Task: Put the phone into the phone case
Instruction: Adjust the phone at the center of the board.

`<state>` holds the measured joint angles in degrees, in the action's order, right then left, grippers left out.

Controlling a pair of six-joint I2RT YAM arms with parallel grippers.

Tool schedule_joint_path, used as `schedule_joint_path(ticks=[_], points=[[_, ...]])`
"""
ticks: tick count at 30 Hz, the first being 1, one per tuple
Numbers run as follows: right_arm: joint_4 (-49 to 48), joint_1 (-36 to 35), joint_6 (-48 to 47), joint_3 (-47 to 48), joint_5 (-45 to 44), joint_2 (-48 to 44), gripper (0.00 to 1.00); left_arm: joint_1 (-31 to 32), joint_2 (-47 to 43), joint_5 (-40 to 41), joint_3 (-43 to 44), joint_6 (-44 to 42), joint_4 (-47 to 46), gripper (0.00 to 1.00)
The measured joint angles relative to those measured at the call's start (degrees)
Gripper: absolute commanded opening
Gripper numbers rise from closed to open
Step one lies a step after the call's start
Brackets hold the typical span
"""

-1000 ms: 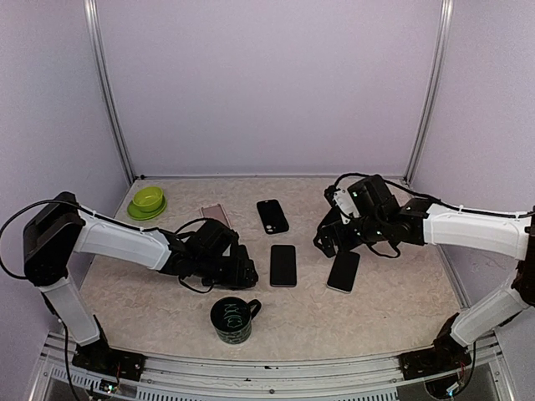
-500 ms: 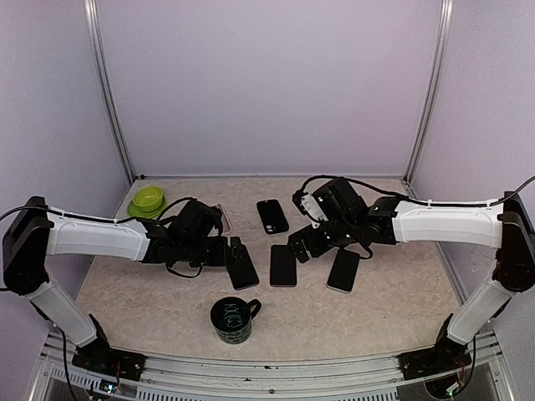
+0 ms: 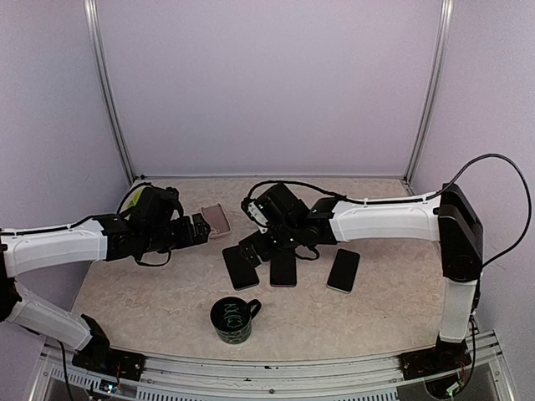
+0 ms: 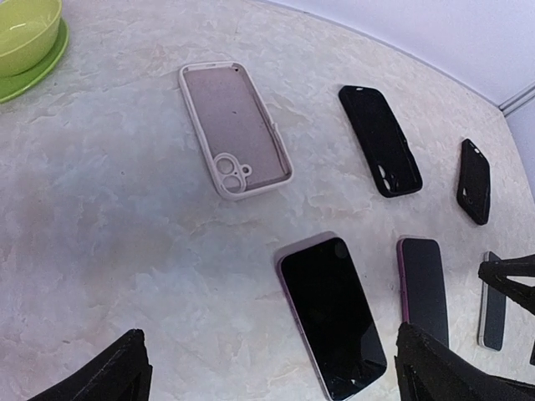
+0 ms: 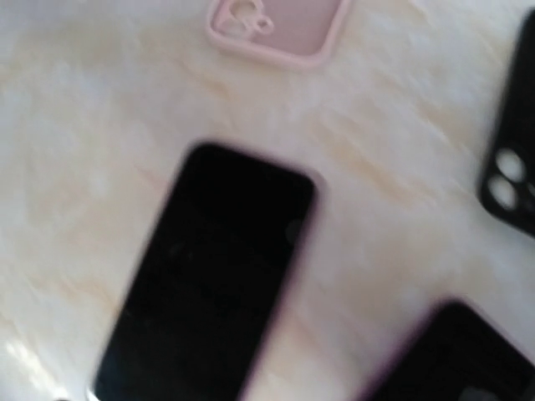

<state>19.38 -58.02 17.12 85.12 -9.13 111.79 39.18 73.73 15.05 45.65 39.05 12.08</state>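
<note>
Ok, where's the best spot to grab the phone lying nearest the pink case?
Probably across its two long edges near the middle, coming straight down from above. The phone lies flat, screen up, on the table, with bare surface along both long sides, so open jaws could straddle its narrow width.

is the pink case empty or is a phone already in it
Empty. The pink case lies open side up, its bare inside and camera cutout showing; the pink-edged phone lies apart from it, screen up.
</note>
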Motion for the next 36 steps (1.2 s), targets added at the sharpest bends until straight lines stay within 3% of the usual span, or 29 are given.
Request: schedule_joint_path(ticks=[11,36], points=[[5.1,-0.4,3.7,17.2,0.1,14.3,1.00,0.0,-3.6,3.8,-2.7,1.8,3.0,0.99],[14.9,-1.4,9.7,33.0,-2.5,28.5,1.00,-0.2,-7.8,6.5,-7.0,3.2,2.9,0.99]])
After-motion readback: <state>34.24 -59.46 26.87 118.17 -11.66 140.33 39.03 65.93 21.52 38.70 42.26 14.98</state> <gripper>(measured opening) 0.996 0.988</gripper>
